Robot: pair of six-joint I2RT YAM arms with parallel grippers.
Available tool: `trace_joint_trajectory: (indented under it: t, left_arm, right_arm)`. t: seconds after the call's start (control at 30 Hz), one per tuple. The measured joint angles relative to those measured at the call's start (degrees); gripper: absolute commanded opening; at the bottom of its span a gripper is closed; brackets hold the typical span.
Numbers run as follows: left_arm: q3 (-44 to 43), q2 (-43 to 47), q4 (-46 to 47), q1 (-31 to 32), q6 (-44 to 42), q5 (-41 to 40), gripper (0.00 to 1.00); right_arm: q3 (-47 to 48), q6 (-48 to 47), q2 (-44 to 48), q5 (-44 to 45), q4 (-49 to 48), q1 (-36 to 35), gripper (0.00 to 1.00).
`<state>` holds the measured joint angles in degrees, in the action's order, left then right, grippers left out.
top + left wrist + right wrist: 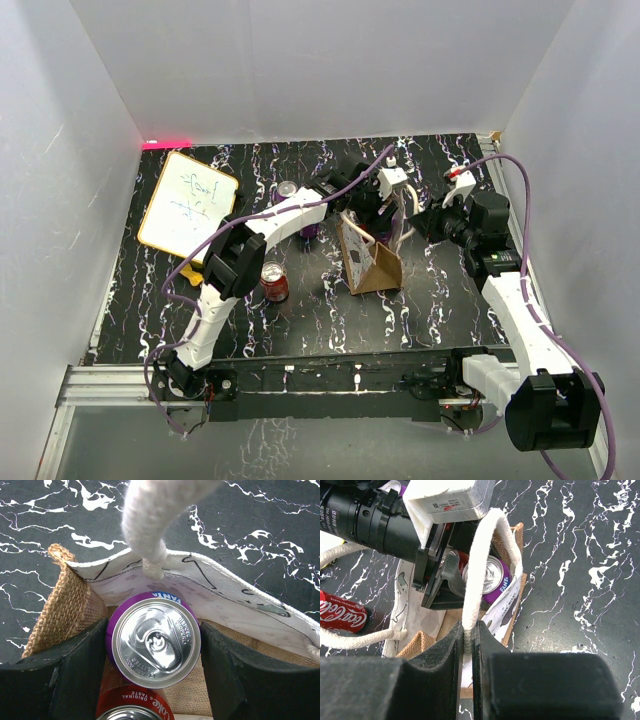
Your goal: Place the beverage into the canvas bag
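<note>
Your left gripper (154,635) is clamped on the purple can (156,647), one finger on each side. The can is upright inside the mouth of the bag (65,605), mid-table, with a red can (132,707) just beside it in the bag. Your right gripper (467,640) is pinched together on the bag's cream handle (479,555). A second red can (274,282) is on the table (440,300), left of the bag.

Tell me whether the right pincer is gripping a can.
No, the right pincer is shut on the cream handle, not on a can.
</note>
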<state>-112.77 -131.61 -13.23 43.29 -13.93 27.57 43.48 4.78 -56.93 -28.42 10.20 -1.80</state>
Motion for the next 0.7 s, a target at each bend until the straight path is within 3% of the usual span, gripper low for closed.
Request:
trace_joint_trajectory:
  t: [0.53, 0.7]
  left_arm:
    - [-0.07, 0.00, -0.63, 0.02, -1.20, 0.09, 0.75]
    - [-0.68, 0.00, -2.25, 0.11, -1.53, 0.24, 0.80]
  right_arm:
    - [-0.15, -0.15, 0.17, -0.09, -0.04, 0.33, 0.08]
    - [-0.15, -0.17, 0.31, -1.31, -0.02, 0.42, 0.08]
